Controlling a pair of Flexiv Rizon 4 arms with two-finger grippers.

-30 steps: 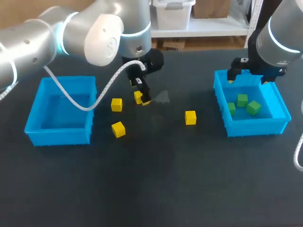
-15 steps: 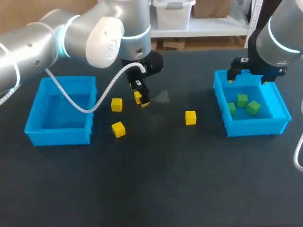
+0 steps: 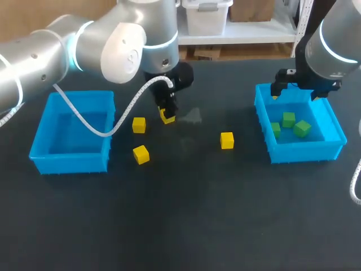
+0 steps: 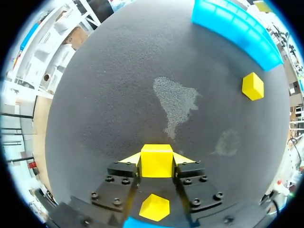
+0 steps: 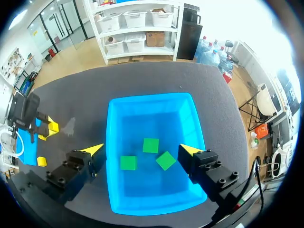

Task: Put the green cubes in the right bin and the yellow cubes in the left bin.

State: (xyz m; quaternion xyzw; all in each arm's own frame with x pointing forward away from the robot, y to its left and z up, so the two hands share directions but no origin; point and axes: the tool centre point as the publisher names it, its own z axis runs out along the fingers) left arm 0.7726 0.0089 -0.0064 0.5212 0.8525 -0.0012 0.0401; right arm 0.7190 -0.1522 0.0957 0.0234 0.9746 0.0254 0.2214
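My left gripper (image 3: 166, 116) is down on the table, shut on a yellow cube (image 4: 156, 160) that both yellow tips press from its two sides. Three more yellow cubes lie loose: one (image 3: 139, 125) just left of that gripper, one (image 3: 141, 154) nearer the front, one (image 3: 227, 140) toward the middle right. The empty left bin (image 3: 42, 132) stands at the left. My right gripper (image 5: 141, 149) hangs open above the right bin (image 3: 262, 121), which holds three green cubes (image 5: 151, 145) (image 5: 128, 163) (image 5: 165, 160).
Both bins are blue with low walls. A pale smudge (image 4: 176, 102) marks the dark tabletop just right of my left gripper. A white cable (image 3: 121, 116) loops from the left arm over the left bin.
My left gripper's fingers have closed from wide open onto the yellow cube. The right arm has not moved.
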